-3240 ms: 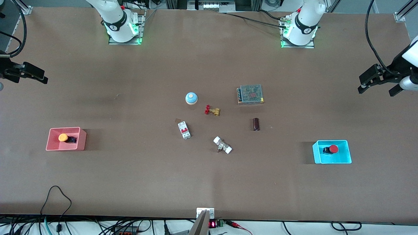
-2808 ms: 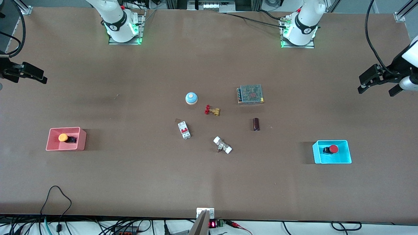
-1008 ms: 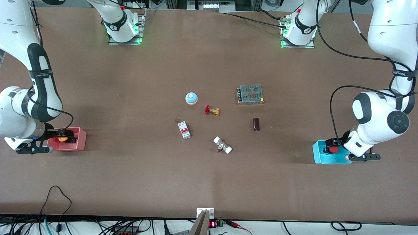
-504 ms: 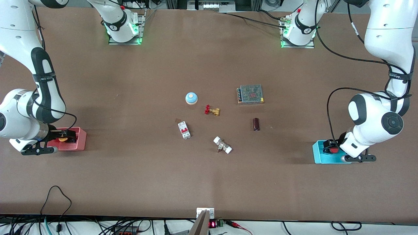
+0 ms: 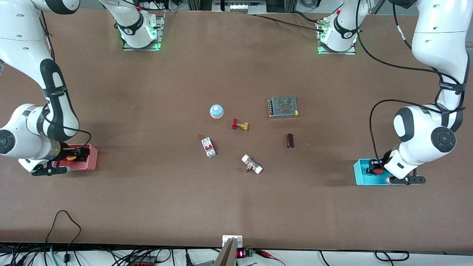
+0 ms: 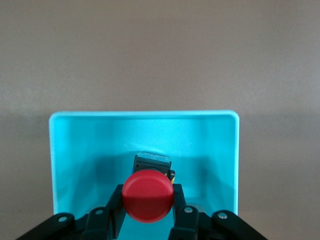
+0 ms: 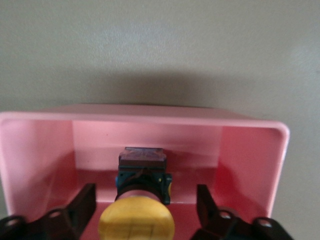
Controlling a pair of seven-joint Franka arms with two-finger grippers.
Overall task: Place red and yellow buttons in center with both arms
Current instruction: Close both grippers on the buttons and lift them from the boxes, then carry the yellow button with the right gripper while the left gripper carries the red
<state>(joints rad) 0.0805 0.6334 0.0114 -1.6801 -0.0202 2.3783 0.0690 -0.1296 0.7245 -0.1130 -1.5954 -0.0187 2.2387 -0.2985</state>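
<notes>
Right fingers' rear parts cut off by wrist pic edge (yellow button point(image 7: 136, 223) too).

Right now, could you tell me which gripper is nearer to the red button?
Left. The left gripper is in the cyan bin, its fingers flanking the red button. The right gripper is in the pink bin, at the table's right-arm end.

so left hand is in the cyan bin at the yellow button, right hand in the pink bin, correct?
Not quite. The button in the cyan bin is red, not yellow; the left wrist view shows the left hand around it. The yellow button is in the pink bin, at the right hand.
</notes>
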